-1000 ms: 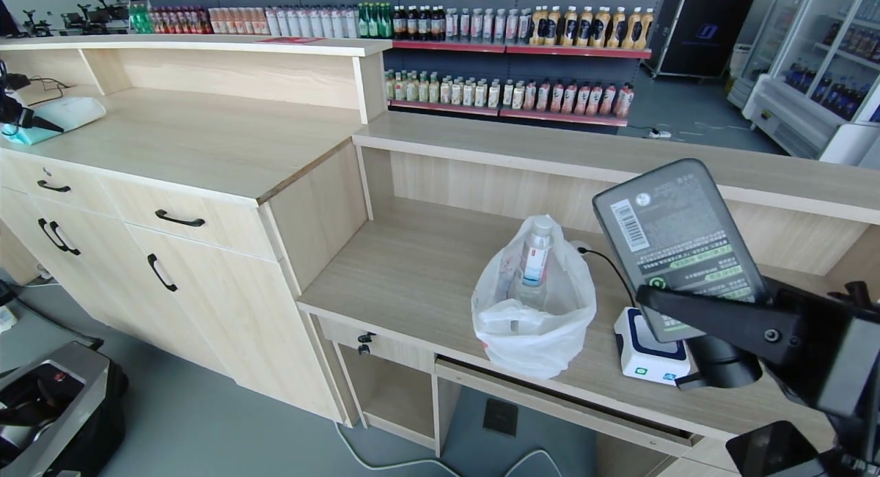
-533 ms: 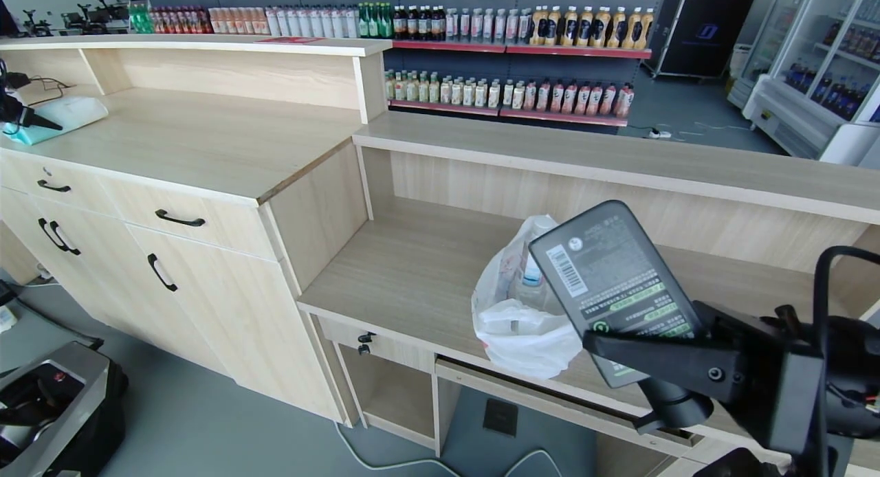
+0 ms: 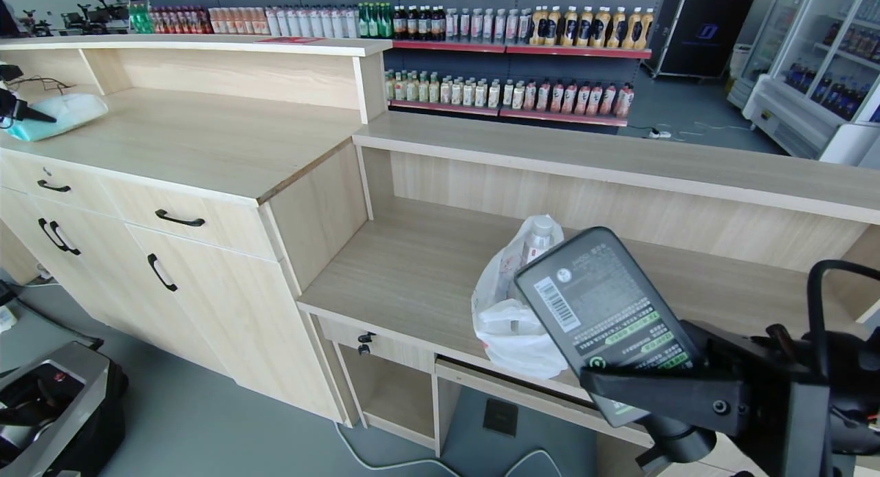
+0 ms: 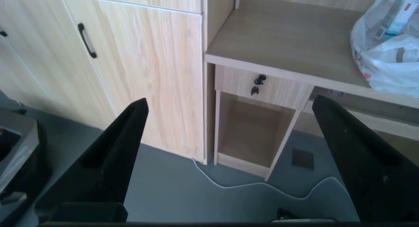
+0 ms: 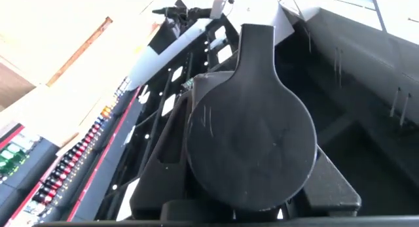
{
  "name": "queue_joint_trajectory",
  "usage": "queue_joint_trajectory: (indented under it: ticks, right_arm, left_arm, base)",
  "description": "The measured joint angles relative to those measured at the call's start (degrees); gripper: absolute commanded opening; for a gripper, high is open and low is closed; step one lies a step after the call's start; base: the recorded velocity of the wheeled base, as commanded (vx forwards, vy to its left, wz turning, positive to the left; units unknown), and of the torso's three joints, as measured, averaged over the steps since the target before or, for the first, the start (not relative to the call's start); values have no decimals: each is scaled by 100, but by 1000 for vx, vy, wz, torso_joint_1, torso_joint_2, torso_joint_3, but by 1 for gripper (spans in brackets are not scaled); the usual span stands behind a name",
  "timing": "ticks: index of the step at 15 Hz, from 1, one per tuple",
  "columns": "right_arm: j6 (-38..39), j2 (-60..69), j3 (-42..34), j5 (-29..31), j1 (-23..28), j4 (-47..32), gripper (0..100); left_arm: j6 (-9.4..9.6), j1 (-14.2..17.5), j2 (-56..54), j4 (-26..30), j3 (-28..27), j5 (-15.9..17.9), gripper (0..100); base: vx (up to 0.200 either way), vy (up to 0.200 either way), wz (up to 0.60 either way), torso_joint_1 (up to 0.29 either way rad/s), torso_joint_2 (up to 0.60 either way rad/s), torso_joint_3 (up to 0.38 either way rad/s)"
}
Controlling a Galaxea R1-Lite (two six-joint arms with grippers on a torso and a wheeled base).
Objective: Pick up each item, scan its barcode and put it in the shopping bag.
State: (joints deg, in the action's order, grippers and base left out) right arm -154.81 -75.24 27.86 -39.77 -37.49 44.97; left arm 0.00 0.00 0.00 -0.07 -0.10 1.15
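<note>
right pincer: my right pincer [image 3: 605, 391] is clamped on the dark pack [image 3: 605, 312], gripping it low down near one end, so most of it sticks out past my fingers.
left pincer: my left pincer [image 4: 229, 158] is wide open with nothing in it, held up high and pointing nearly level.
where the pack is: up in the air and tilted, in front of the shopping bag [image 3: 512, 326] from my head camera. Its barcode [image 3: 553, 304] faces up toward me.
bag: white and floppy, sitting near the counter's front edge with a bottle [image 3: 536, 240] standing in it.
worry 1: honestly, the floppy mouth. If the pack catches the rim on the way down, it could fold the bag shut or drag it off the edge.
worry 2: the bottle takes up room. Land the pack on its cap and it probably tips, or the pack bounces out.
worry 3: with an end grip on a long pack, a quick swing might let it pivot or slip.
worry 4: can't tell if the scan registered, so bagging now might skip it.
</note>
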Motion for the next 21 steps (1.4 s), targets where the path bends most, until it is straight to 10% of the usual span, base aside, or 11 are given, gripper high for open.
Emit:
queue_joint_trajectory:
  ticks: [21]
  right_arm:
    - [-140, 658, -79, -703, 435, -660, 0]
  left_arm:
    - [0, 0, 0, 0, 0, 2, 100]
  base:
    - [0, 0, 0, 0, 0, 0]
